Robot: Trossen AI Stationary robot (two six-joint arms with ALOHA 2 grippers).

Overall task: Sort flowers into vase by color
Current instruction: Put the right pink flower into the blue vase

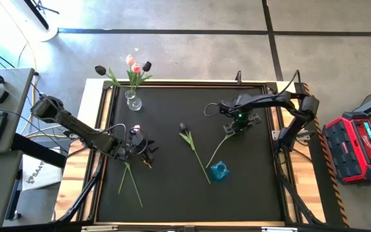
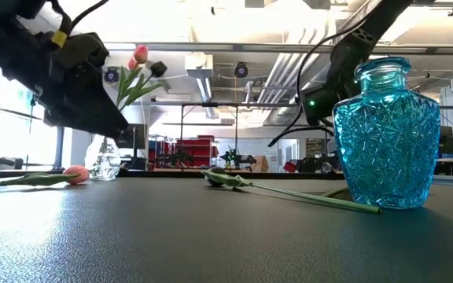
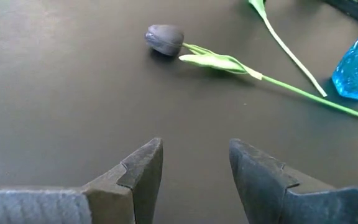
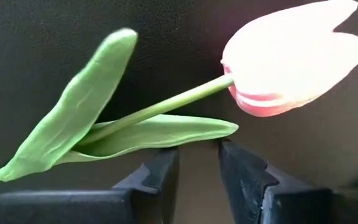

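- Done so far, by my reading: the clear glass vase at the table's far left already holds several tulips — pink heads and at least two dark ones together — while the blue cut-glass vase near the middle stands empty.
- Left to do: a dark-headed tulip lies mid-table, its stem running toward the blue vase; two more stems lie by the left arm.
- The right gripper sits low over a pale pink tulip, fingers apart, the stem and leaves just beyond their tips — not yet gripped.
- The left gripper hovers over bare mat, fingers apart and empty, facing the dark tulip.
- In the way: the long stem passing close by the blue vase could snag.
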